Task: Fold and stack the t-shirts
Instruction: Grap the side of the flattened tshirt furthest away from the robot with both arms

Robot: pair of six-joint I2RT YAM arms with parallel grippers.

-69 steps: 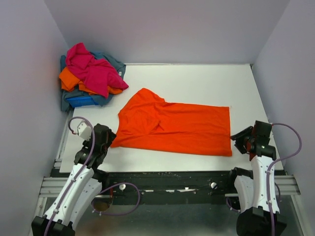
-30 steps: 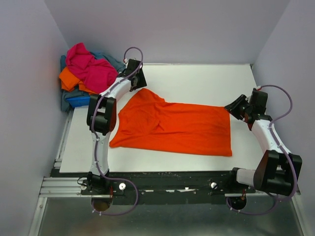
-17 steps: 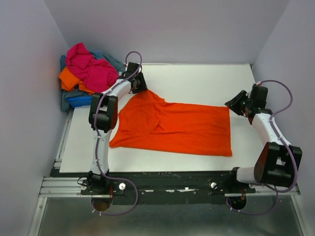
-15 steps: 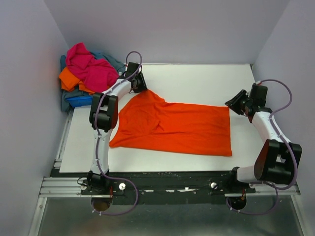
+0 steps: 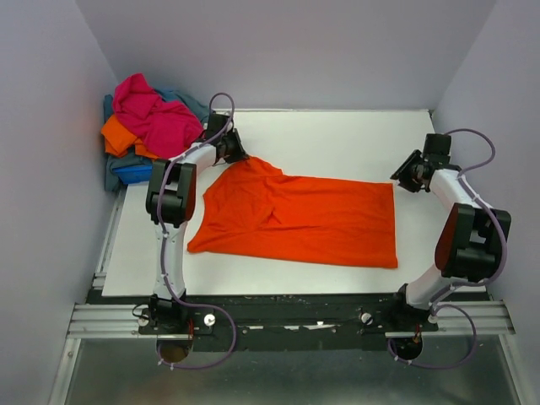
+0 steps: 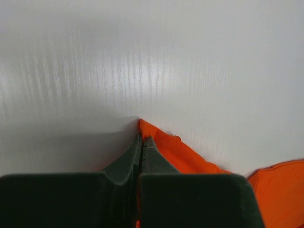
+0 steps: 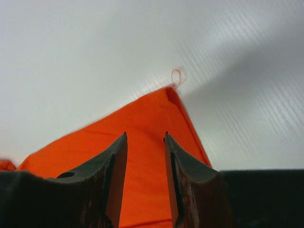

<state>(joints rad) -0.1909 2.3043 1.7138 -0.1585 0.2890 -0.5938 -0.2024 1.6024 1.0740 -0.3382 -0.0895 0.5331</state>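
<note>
From the top camera, the orange t-shirt (image 5: 295,219) is lying spread flat in the middle of the white table (image 5: 337,135), its long side running from nine o'clock to three o'clock. A sleeve is poking out toward eleven o'clock. A heap of t-shirts (image 5: 152,135), pink over orange, blue and grey-blue, is sitting crumpled at the table's ten o'clock corner, well apart from the flat shirt. The left gripper (image 5: 237,152) is reaching to the sleeve tip at the shirt's eleven o'clock point. The right gripper (image 5: 407,175) is hovering at the shirt's two o'clock corner. From this height neither pair of jaws is showing clearly.

In the left wrist camera, the left gripper (image 6: 143,140) is pressing down at the table surface with its dark fingers (image 6: 124,164) squeezed together, leaving no gap. The pointed orange sleeve tip is sticking out at twelve o'clock just past the fingertips. More orange cloth is trailing away toward four o'clock, so the fingers are pinching the edge of the fabric.

In the right wrist camera, the right gripper (image 7: 145,142) is standing with its fingers (image 7: 114,166) apart, a clear gap between them. The orange corner is lying flat beneath and between them, pointing toward one o'clock. A loose thread (image 7: 176,76) is curling off the very tip of that corner onto the white surface. Nothing is being held here.
</note>
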